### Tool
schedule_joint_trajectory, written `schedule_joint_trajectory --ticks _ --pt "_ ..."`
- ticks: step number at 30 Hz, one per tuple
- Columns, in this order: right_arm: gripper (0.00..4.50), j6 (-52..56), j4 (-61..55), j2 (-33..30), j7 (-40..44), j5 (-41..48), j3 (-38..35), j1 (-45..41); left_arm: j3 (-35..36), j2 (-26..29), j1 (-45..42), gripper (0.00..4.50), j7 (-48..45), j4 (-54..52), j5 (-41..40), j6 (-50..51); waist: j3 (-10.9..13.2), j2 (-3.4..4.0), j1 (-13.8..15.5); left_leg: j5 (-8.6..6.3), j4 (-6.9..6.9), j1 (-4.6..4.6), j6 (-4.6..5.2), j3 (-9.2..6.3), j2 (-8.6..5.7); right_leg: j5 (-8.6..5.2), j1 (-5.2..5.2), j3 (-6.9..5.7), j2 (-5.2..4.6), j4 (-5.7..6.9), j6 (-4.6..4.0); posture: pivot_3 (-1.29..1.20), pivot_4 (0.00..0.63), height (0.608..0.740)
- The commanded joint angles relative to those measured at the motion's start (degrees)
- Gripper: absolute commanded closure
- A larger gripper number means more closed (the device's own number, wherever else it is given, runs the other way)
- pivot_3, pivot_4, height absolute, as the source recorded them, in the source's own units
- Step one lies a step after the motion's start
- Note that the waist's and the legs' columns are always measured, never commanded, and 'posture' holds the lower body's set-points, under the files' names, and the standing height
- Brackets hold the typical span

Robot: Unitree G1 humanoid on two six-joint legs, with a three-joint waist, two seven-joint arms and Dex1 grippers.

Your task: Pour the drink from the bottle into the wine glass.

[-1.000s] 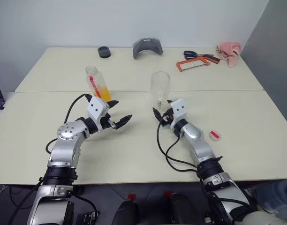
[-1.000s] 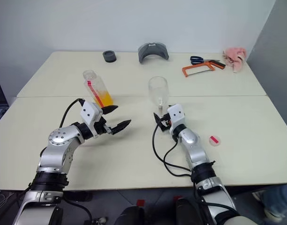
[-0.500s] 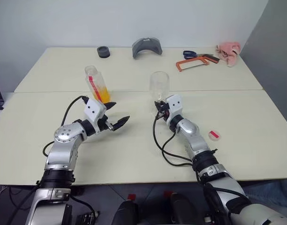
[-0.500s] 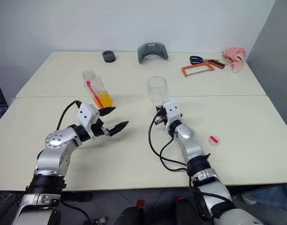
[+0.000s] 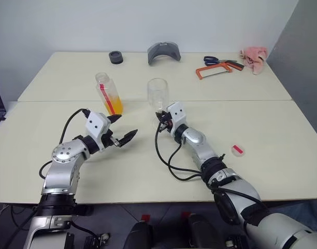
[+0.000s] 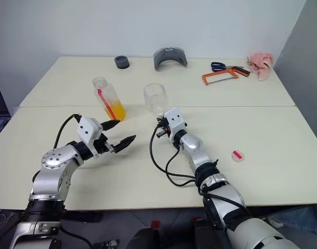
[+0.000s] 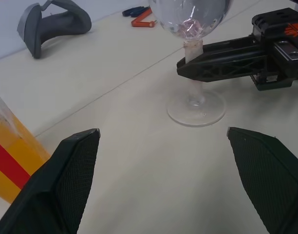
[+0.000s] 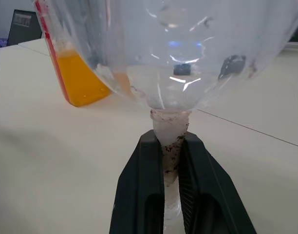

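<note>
At the table's (image 5: pixel 283 155) far edge lay a black ring (image 5: pixel 115 56) at eleven o'clock, a grey curved holder (image 5: pixel 163 52) at twelve, and scissors (image 5: pixel 211 60), an orange hacksaw (image 5: pixel 212 69) and a pink cloth (image 5: pixel 253 56) toward one. The right gripper (image 5: pixel 161 121), reaching level toward eleven, pinched the wine glass (image 5: pixel 158 94) by its stem. The left gripper (image 5: pixel 119 128), fingers wide apart, hung just short of the uncapped bottle (image 5: pixel 108 93) of orange drink (image 5: pixel 112 104).

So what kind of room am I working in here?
Probably a lab or workshop bench, not a kitchen. Two plain cream tables stand pushed together against a bare white wall, and along the far edge lie an orange hacksaw, blue-handled scissors and a grey curved part.
</note>
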Motion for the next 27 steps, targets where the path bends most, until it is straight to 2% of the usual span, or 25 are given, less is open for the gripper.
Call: schedule_joint_trajectory --ticks 1,2,10,11,15,20,24,27 --pt "3.4 -1.8 -0.2 0.0 1.1 0.3 -0.8 -1.2 1.2 0.6 -0.2 0.0 0.7 -2.7 -0.8 -0.1 0.0 0.0 0.0 0.0 0.0 0.0 0.0 0.0 0.0 0.0 0.0 0.0 0.0 0.0 0.0 0.0 0.15 0.74" --pt "3.14 -1.8 -0.3 0.0 1.4 0.4 -0.9 -1.1 1.2 0.6 -0.2 0.0 0.7 -2.7 -0.8 -0.1 0.0 0.0 0.0 0.0 0.0 0.0 0.0 0.01 0.0 0.0 0.0 0.01 0.0 0.0 0.0 0.0 0.15 0.74" --pt "0.22 0.4 -5.8 -1.0 4.5 0.7 -0.5 2.2 0.9 -0.5 -0.5 0.0 1.1 -2.7 -1.4 0.2 0.0 0.0 0.0 0.0 0.0 0.0 0.0 0.0 0.0 0.0 0.0 0.01 0.0 0.0 0.0 0.0 0.15 0.74" --pt "0.02 1.2 -7.5 -1.3 5.3 0.8 -0.2 3.3 0.9 -0.5 -0.4 0.0 1.3 -2.9 -1.5 0.3 0.0 0.0 0.0 0.0 0.0 0.0 0.0 -0.01 0.0 0.0 0.0 0.0 -0.01 0.0 0.0 0.0 0.15 0.74" --pt "0.02 5.8 -18.7 -4.3 7.3 0.1 1.1 10.1 1.4 -1.4 0.9 0.0 3.3 -2.9 -1.4 0.9 0.0 0.0 0.2 -0.01 0.0 -0.02 0.02 -0.02 -0.01 0.0 0.0 0.0 -0.02 0.0 0.0 0.0 0.15 0.74" --pt "0.02 22.4 -49.9 -12.1 15.7 3.2 6.6 25.7 3.1 -3.5 2.1 0.0 11.2 -1.6 0.6 0.4 0.0 0.0 0.6 -0.03 0.02 -0.08 0.04 -0.1 -0.01 0.0 0.0 -0.02 -0.15 -0.04 0.0 0.0 0.15 0.74" --pt "0.02 34.5 -72.3 -17.6 16.7 6.8 7.9 34.2 4.2 -5.3 2.1 0.0 16.9 -0.1 2.1 -0.1 0.0 0.0 0.8 -0.03 0.01 -0.1 0.06 -0.13 0.04 0.0 0.0 -0.03 -0.13 -0.1 0.0 0.0 0.15 0.74" --pt "0.02 41.3 -83.2 -19.7 15.5 9.4 7.6 37.1 4.8 -5.6 0.7 0.0 19.0 2.2 2.1 -0.1 0.0 -0.02 0.8 -0.03 0.02 -0.07 0.05 -0.17 0.05 -0.01 0.02 -0.05 -0.09 -0.1 0.01 0.0 0.15 0.74"
